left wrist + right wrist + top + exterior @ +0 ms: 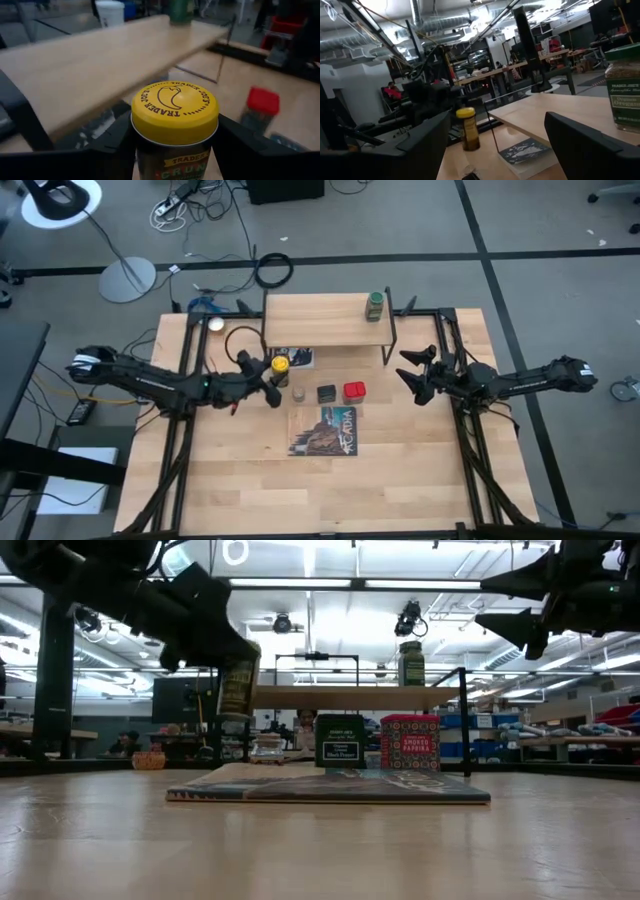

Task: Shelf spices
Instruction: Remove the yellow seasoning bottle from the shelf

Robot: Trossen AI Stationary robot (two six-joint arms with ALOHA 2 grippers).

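Yellow-capped jar (281, 365) clamped upright between left gripper (270, 380) fingers, cap up, lifted clear of table in low view (238, 686). Sits at about 11 o'clock from table centre, just off shelf (325, 320) front-left corner. Left wrist view: cap (174, 111) dead centre between both dark fingers (112, 145), shelf board (100, 65) running close behind it.

Green-capped jar (375, 305) already on shelf, right end, about 1 o'clock from table centre; upright in low view (411, 663). Visible close-up in right wrist view (623, 85) on board edge.

Right gripper (412, 376) parked at 3 o'clock, hovering above table, fingers spread, holding nothing. Right wrist view confirms wide gap between fingers (585, 145), yellow jar (468, 129) seen far off in other arm's grip.

On table, at shelf's 6 o'clock: black tin (327, 393) and red tin (354, 391) side by side, red at black's 3 o'clock, just apart. Both standing at far edge of book (325, 430); on it or just behind, hard to tell. Low view shows tins (340, 741) (409, 742) upright behind book (330, 787).

Tiny clear jar (298, 394) at black tin's 9 o'clock, near left gripper. Probably the small glass shape (268, 747) in low view, blurry.
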